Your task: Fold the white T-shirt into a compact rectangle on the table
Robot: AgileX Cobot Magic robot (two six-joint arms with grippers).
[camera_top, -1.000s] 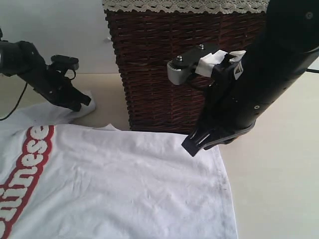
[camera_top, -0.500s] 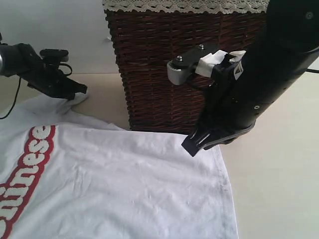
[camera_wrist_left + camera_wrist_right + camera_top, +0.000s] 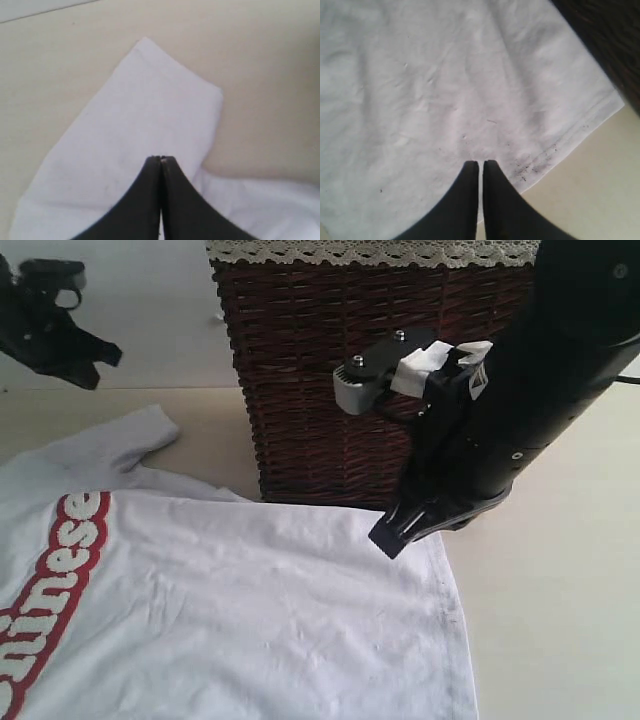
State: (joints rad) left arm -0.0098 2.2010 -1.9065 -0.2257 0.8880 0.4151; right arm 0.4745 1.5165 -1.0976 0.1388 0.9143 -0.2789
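White T-shirt (image 3: pixel 250 620) cut off, exterior view's left, bottom edges.

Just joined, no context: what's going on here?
The white T-shirt lies spread flat on the table, no fold made yet. The left gripper is shut and empty, hanging above the sleeve. The right gripper is shut, hanging above the hem near the wicker basket; whether it pinches cloth is unclear.

Place: robot test bench, dressed like a home laundry corner.
Lab signs: black robot arms (image 3: pixel 530 410) over a plain cream table (image 3: pixel 560 620).
Home signs: wicker basket (image 3: pixel 320 390) with lace trim (image 3: pixel 370 252); T-shirt (image 3: pixel 250 610).
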